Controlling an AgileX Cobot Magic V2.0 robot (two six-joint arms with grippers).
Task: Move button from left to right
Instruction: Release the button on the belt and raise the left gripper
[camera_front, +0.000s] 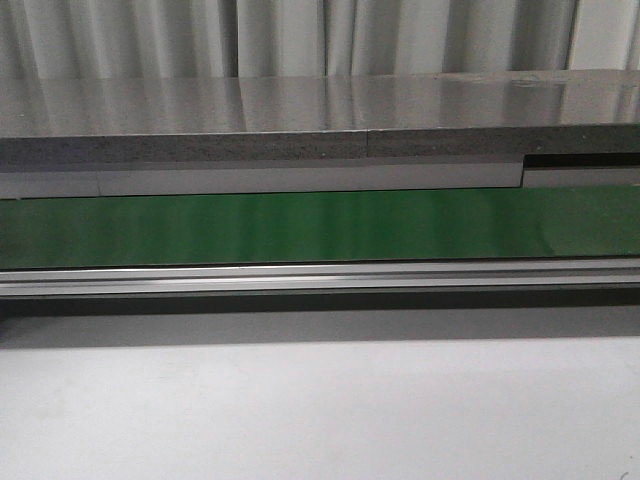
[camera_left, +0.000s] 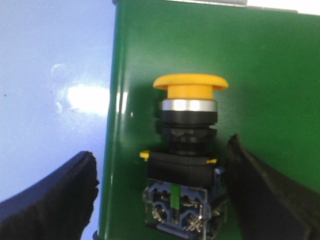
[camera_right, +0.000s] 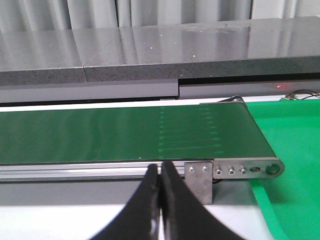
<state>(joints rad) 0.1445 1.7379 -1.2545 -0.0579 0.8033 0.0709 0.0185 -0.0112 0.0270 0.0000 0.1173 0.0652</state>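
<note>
On the green belt (camera_left: 260, 75), near its edge beside the pale bench (camera_left: 50, 75), the button (camera_left: 187, 150) lies with its yellow cap (camera_left: 190, 86) pointing away from the left end effector (camera_left: 160, 195). That end effector is spread wide, one black finger (camera_left: 55, 200) over the bench and the other alongside the button's black body; contact there cannot be made out. Farther along, the right end effector (camera_right: 161, 200) hangs clenched and empty before the belt's metal end bracket (camera_right: 247, 169), next to a bright green tray (camera_right: 290, 150).
</note>
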